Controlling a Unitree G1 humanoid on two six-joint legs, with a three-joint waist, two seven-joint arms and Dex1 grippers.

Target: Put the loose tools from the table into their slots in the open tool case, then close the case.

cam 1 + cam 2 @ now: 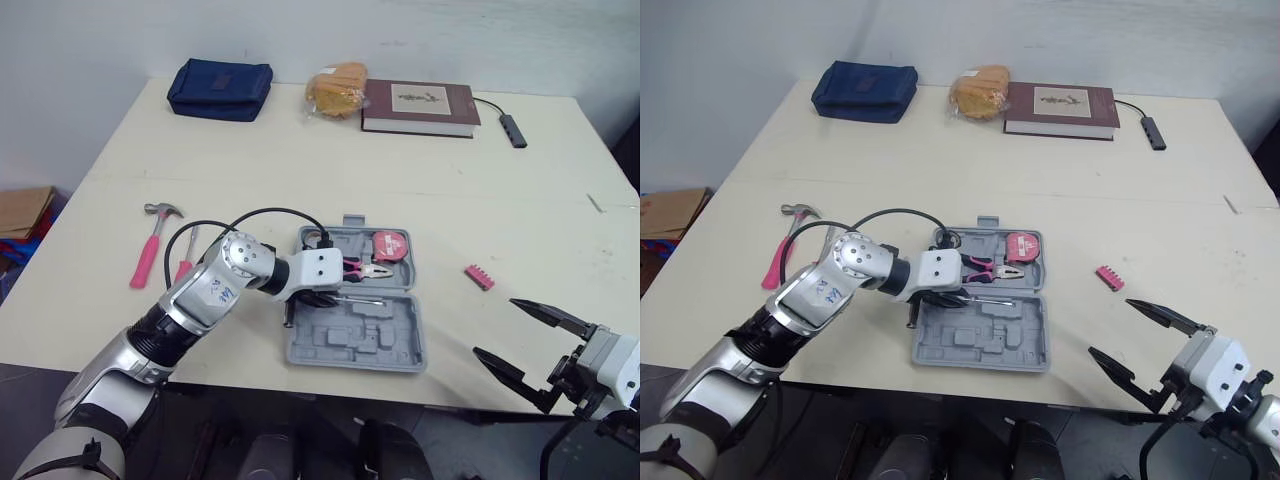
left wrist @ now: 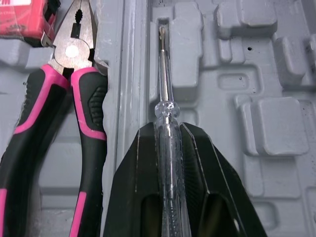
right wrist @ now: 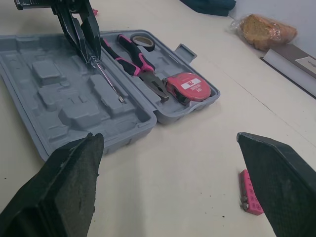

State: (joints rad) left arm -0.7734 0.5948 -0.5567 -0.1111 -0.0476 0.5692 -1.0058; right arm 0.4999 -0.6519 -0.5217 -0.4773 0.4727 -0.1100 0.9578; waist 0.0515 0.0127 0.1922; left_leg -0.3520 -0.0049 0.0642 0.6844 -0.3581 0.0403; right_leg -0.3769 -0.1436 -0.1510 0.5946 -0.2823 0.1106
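Left gripper [image 2: 167, 131]: both black fingers are clamped on the clear handle of one screwdriver [image 2: 163, 74], low over the case.
Screwdriver: just the one. Its shaft runs along a long groove in the near half of the tool case [image 1: 390, 335], just beside the hinge and parallel to the pliers.
Tool case: one grey case, lying open and flat near the front edge of the table [image 1: 300, 150].
Far half of the case: three things are seated there. They are one pair of pink-and-black pliers [image 2: 74, 49], one red tape measure [image 1: 390, 244] and one roll of black tape [image 3: 143, 42].
Loose on the table: three pink items. One hammer [image 1: 150, 250] lies left of the case with one slim pink-handled tool [image 1: 186, 262] just beside it; what kind of tool that is, I can't make out. One pink bit strip [image 1: 479, 277] lies to the right of the case.
Right gripper [image 1: 497, 327]: fingers spread wide and holding nothing, at the table's front right edge, well apart from the case.
Far edge of the table: four bystanders, namely one blue pouch [image 1: 220, 88], one bagged bread [image 1: 337, 90], one book [image 1: 420, 106] and one cable adapter [image 1: 513, 130].
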